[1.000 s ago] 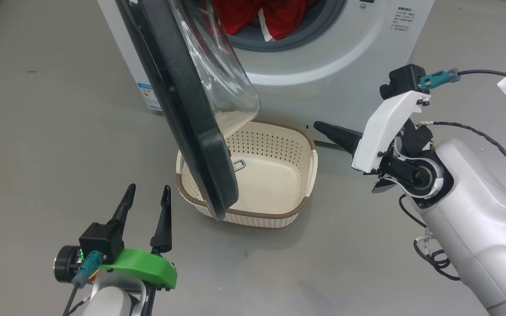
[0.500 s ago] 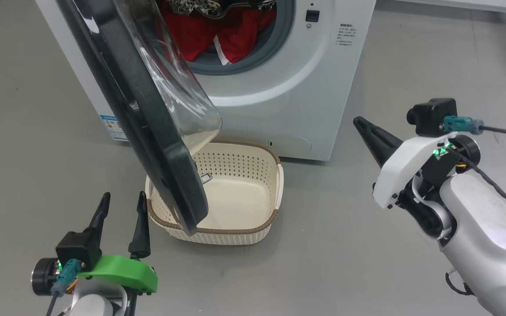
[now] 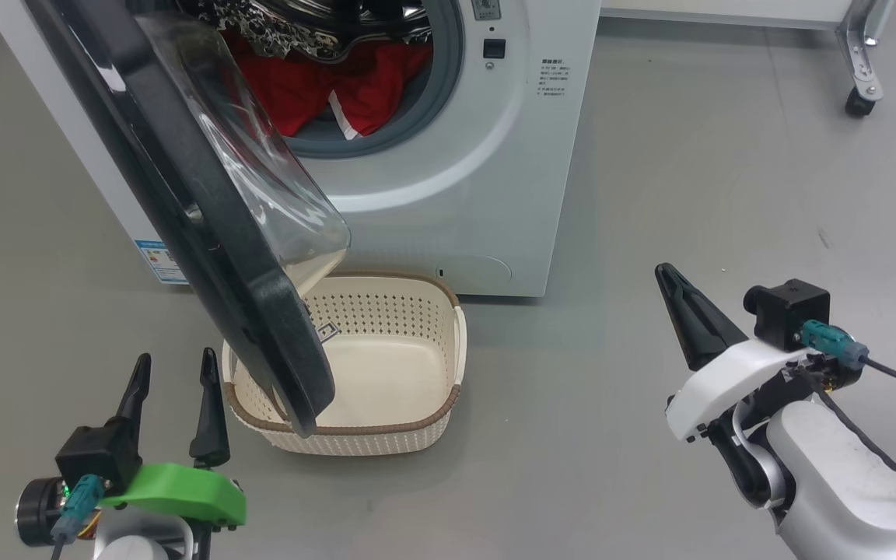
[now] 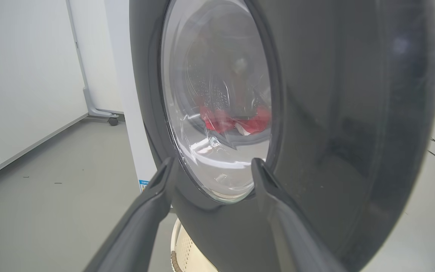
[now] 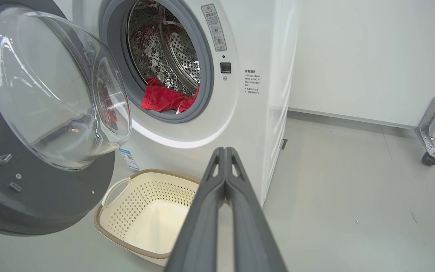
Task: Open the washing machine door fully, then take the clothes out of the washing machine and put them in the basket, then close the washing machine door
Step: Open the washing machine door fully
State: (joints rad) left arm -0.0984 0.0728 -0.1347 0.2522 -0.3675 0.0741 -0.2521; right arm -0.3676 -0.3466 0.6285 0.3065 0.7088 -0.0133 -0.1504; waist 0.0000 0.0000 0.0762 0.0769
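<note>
Two contrasts: left gripper [image 4: 213, 161] apart, clothes [image 4: 240, 122] seemingly blurred behind door [image 4: 353, 113]; right gripper [image 5: 225, 149] together, clothes sharp.

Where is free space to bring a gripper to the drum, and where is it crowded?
Free: the grey floor right of the washing machine and basket, up to the right gripper; the drum mouth right of the washing machine door. Crowded: the basket's left side, under the door's edge, beside the left gripper.
</note>
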